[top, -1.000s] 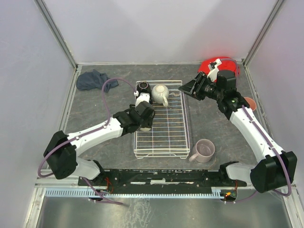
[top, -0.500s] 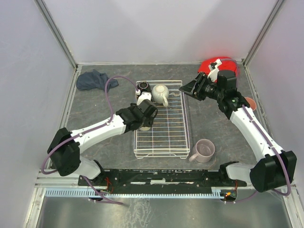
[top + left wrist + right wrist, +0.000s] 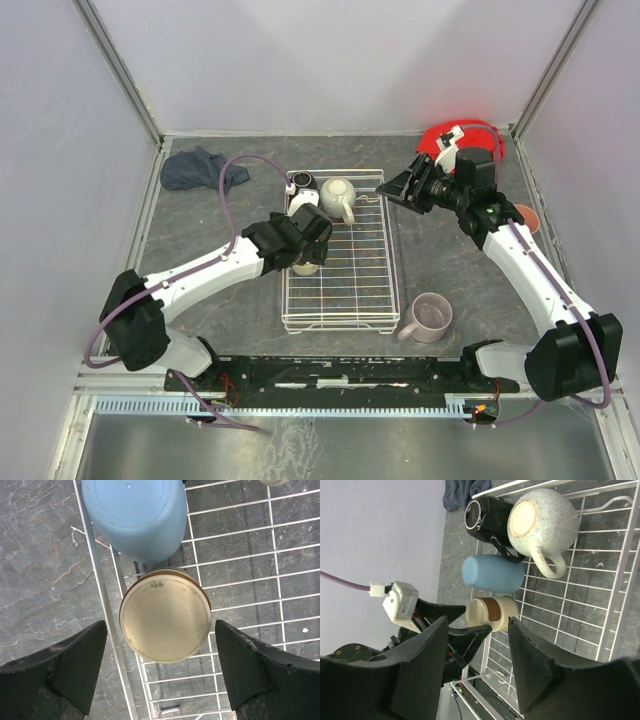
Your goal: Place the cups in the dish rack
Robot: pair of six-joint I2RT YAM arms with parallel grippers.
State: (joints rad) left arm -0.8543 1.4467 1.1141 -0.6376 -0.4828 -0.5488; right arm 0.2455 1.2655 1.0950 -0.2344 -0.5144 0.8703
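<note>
Rack (image 3: pixel 340 290), mid-frame. Held black mug (image 3: pixel 485 515), cream mug (image 3: pixel 542 525), blue tumbler (image 3: pixel 132 515) and upturned pale-bottomed cup (image 3: pixel 165 617) at upper left. Flanked that cup with left gripper (image 3: pixel 160 630), jaws spread, untouching. Hung right gripper (image 3: pixel 477 621) agape, upper right. Grey veined table (image 3: pixel 440 260), lilac walls (image 3: pixel 320 60).

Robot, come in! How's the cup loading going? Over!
Left gripper open over cream-and-brown tumbler in white wire dish rack. Right gripper open, empty. Mauve-pink mug, salmon-orange tumbler not loaded.

The dish rack (image 3: pixel 612 600) holds black mug (image 3: pixel 487 517), cream mug (image 3: pixel 550 527), blue tumbler (image 3: pixel 492 574) — and, beside it, a tan tumbler (image 3: pixel 492 612).
</note>
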